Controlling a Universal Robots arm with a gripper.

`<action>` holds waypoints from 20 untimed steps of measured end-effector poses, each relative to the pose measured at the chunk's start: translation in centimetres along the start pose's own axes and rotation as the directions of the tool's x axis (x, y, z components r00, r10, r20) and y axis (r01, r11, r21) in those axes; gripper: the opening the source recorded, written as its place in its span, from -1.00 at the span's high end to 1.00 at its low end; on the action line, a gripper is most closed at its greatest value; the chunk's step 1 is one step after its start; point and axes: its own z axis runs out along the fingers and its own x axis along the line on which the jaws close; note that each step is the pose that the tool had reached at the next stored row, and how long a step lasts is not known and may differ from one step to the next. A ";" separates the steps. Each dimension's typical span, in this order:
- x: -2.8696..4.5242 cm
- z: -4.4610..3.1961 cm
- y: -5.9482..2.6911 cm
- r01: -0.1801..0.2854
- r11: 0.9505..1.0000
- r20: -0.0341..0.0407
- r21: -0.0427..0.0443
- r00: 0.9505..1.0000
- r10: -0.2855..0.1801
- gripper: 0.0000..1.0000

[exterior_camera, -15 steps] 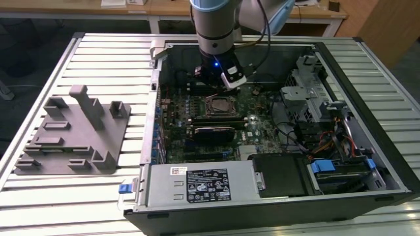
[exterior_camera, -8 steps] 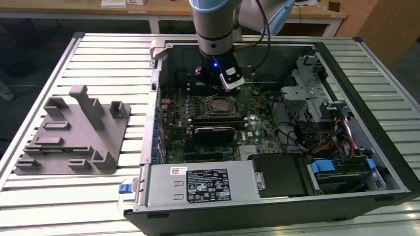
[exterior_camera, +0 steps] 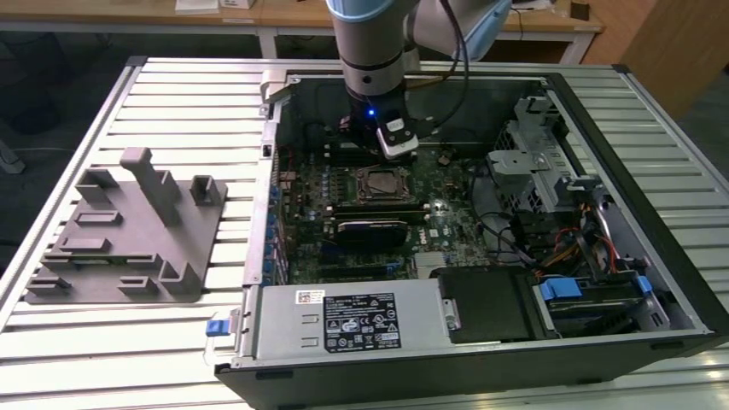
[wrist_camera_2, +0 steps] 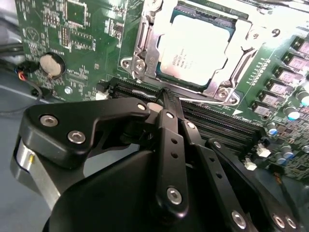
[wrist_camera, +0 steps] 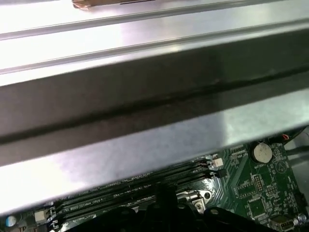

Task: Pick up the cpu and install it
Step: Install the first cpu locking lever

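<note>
Since the cpu [wrist_camera_2: 200, 48] already lies flat in its socket on the motherboard [wrist_camera_2: 72, 43], framed by the metal socket bracket [wrist_camera_2: 145, 58], it looks seated rather than waiting to be lifted. In the exterior view it sits near the middle of the board, inside the open computer case [exterior_camera: 592, 282]. The gripper [wrist_camera_2: 166, 94] hovers just beside the socket's edge over the memory slots [wrist_camera_2: 217, 123], its black fingers [wrist_camera_2: 169, 145] pressed together and holding nothing. I judge the chip light, stiff and fragile, with a smooth metal lid; it would best be taken by two opposite rims, kept level, never by its underside.
</note>
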 end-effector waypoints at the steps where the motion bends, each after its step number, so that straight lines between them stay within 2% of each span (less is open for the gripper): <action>1: 0.02 0.02 0.01 -0.010 1.000 0.002 0.001 1.000 0.010 0.79; 14: 0.84 0.18 0.33 -0.081 0.997 0.016 0.010 0.997 0.081 0.79; 20: 1.03 0.29 0.31 -0.098 0.995 0.021 0.012 0.995 0.098 0.79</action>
